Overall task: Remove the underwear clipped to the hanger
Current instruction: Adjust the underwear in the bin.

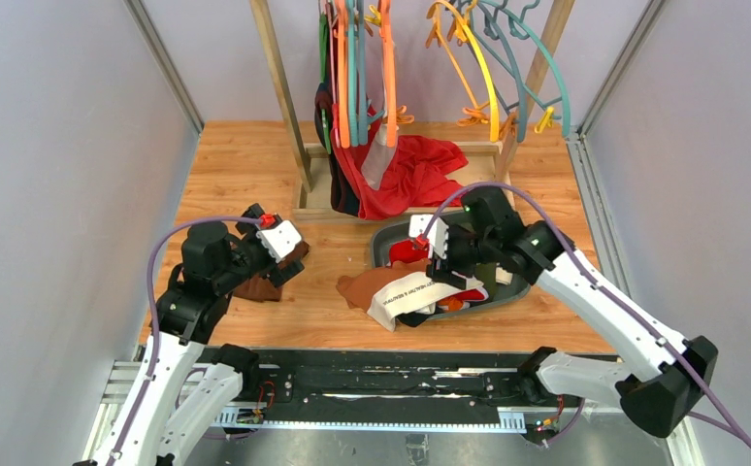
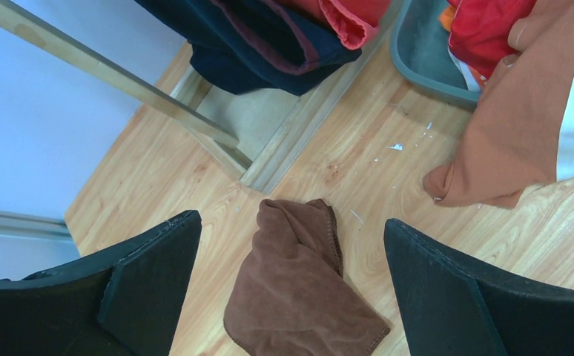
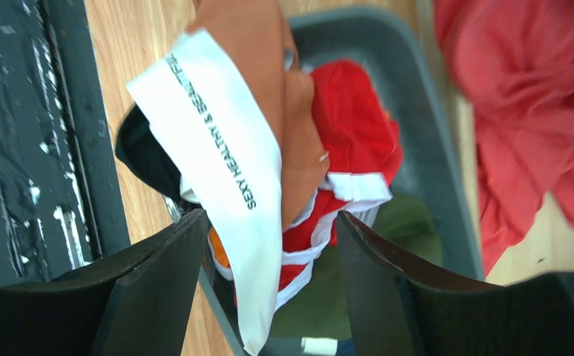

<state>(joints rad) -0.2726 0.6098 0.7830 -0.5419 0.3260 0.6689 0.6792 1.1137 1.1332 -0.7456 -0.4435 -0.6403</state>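
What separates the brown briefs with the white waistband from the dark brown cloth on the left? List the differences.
The brown briefs are a lighter orange-brown; the dark brown cloth is deeper brown. The briefs carry a broad white waistband with black lettering; the cloth has none. The briefs drape over the rim of the grey bin; the cloth lies alone on the wooden table. Both lie crumpled.

Scene is lit brightly and evenly from above; only soft shadows are cast on the table (image 1: 245,165). Glare is seen on the black plate (image 3: 47,148). The red cloth (image 3: 521,96) is blurred; print on the underwear (image 3: 232,170) is rendered legible.
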